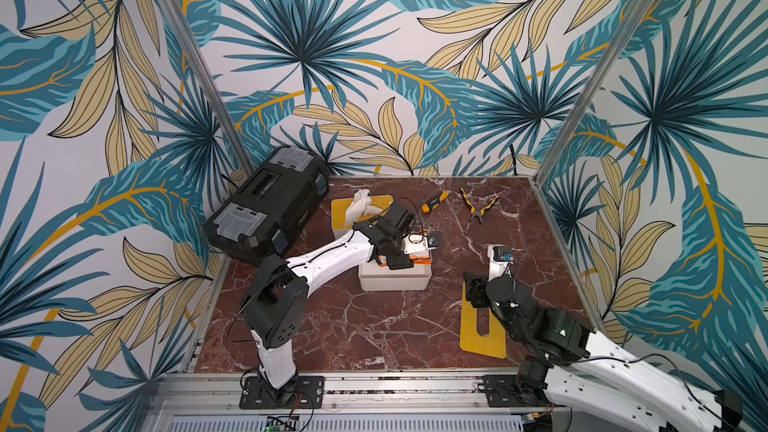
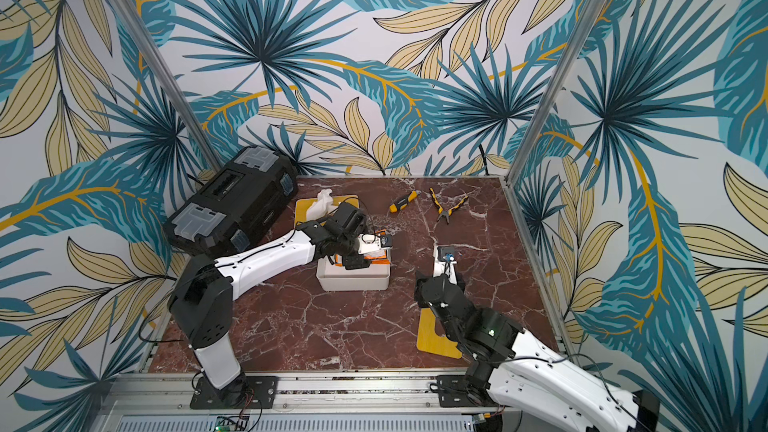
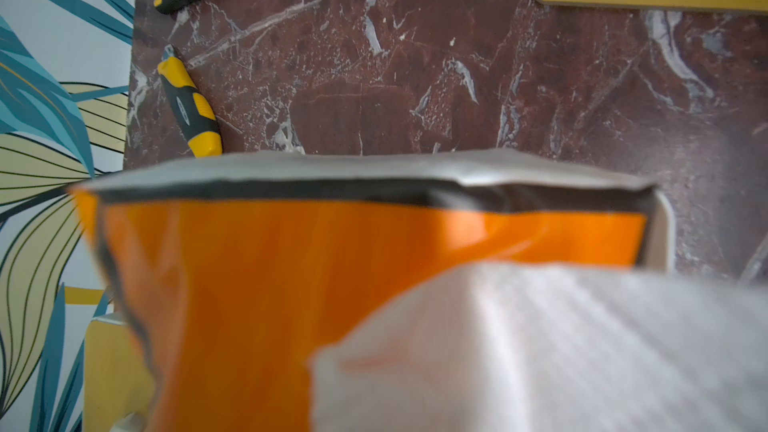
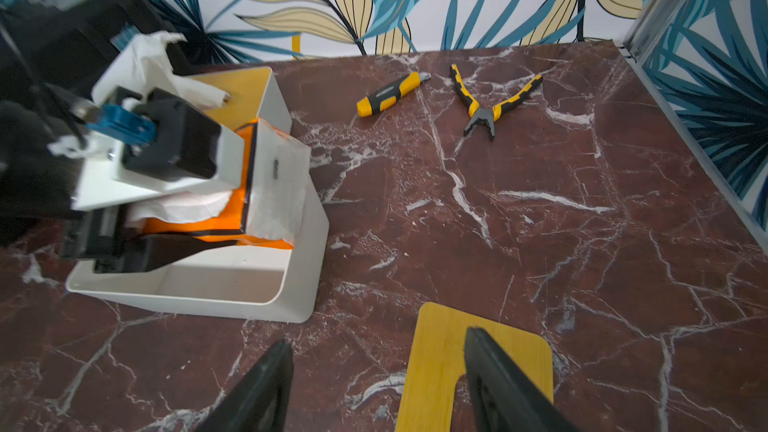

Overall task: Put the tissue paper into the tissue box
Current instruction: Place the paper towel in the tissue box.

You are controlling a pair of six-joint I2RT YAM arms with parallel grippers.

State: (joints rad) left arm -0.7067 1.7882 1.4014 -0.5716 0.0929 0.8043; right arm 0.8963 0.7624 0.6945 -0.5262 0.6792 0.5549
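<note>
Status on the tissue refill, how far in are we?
Done: the white box sits open, and its bamboo lid lies flat on the table, apart from it.
In hand: the left gripper is at the orange tissue pack, which is partly in the box and rises above the rim. I can't tell if it is gripped. The right gripper hangs open over the lid.
Left: seat the pack flat, then probably refit the lid.

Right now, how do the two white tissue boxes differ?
The far box wears its bamboo lid; the near box is open, and a matching lid lies flat on the table apart from it. A white tissue sticks up from the far box; the near box has an orange tissue pack in it. Both are white rectangular tubs standing upright.
</note>
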